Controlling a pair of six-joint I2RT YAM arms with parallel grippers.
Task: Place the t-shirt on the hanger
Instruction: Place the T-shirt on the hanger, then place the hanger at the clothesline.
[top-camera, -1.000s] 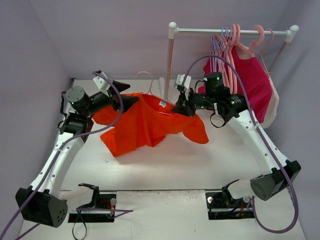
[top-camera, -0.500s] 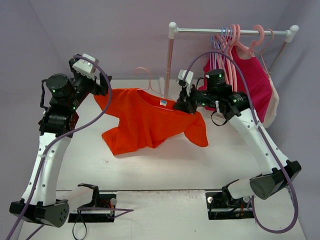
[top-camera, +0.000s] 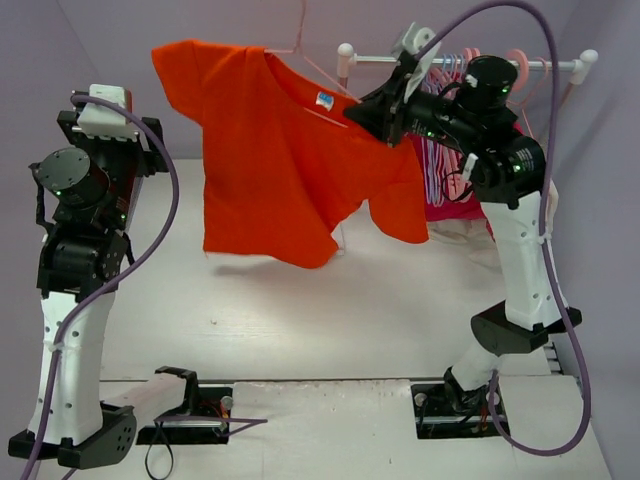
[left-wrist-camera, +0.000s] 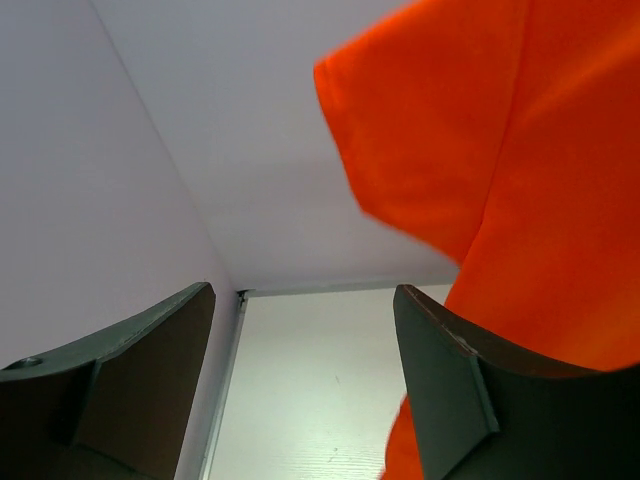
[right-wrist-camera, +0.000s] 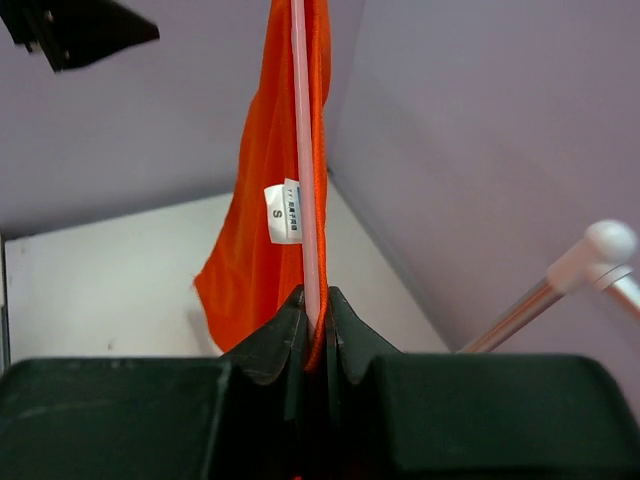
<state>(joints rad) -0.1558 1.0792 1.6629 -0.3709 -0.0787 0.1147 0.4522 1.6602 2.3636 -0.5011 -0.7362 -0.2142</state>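
Orange cloth fills the middle of the scene. At the far left, the left gripper (left-wrist-camera: 300, 300) stands with its dark fingers spread wide and nothing between them, just beside the left sleeve of the bright orange short-sleeved t-shirt (top-camera: 265, 160). The shirt hangs in the air above the white table (top-camera: 300, 320), its hem and right sleeve drooping in loose folds. It looks light and limp, so it will likely sag and slide wherever it is unsupported. The collar seam and shoulder seams seem the firmest places to take hold.

A thin pale pink plastic hanger (right-wrist-camera: 303, 140) runs up along the neck edge, next to the small white size label (right-wrist-camera: 284, 213). Its slim plastic probably flexes, and is smooth enough for cloth to slip along. Whether the left shoulder sits fully on it cannot be told.

To the right, the right gripper (right-wrist-camera: 312, 300) has its fingers pinched tight on the hanger rod and collar edge together. Farther right stands the white clothes rail (top-camera: 585, 58), carrying other hangers.
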